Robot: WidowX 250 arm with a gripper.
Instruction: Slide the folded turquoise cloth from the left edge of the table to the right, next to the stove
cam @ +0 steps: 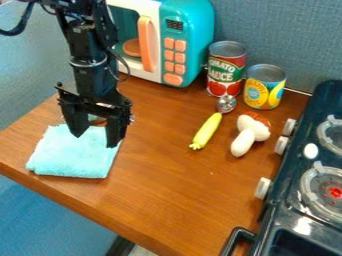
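At the left of the wooden table (167,185), a folded light-turquoise cloth (70,157) lies flat near the front edge. The black gripper (96,140) hangs down over the cloth's back right part, its two fingers spread apart with a gap between them. The left finger in the view is over the back part of the cloth and the other is by its right edge; whether either tip touches it, I cannot tell. A small object (97,120), greyish and reddish, shows between the fingers at the cloth's back edge, too hidden to name.

Right of the arm, at the back, stands a toy microwave (190,25), teal and white, with orange buttons and an orange handle. Well to the right of the gripper, a slender yellow toy (206,131) lies slantwise, with a shiny silver ball (226,103) at its far end. Behind the ball, a red and green can (226,70) stands upright near the microwave. To the right are a white toy with a reddish-brown patch (246,140) and, behind it, an upright yellow and blue can (264,90). A dark toy stove (284,200) with white knobs is at the far right.
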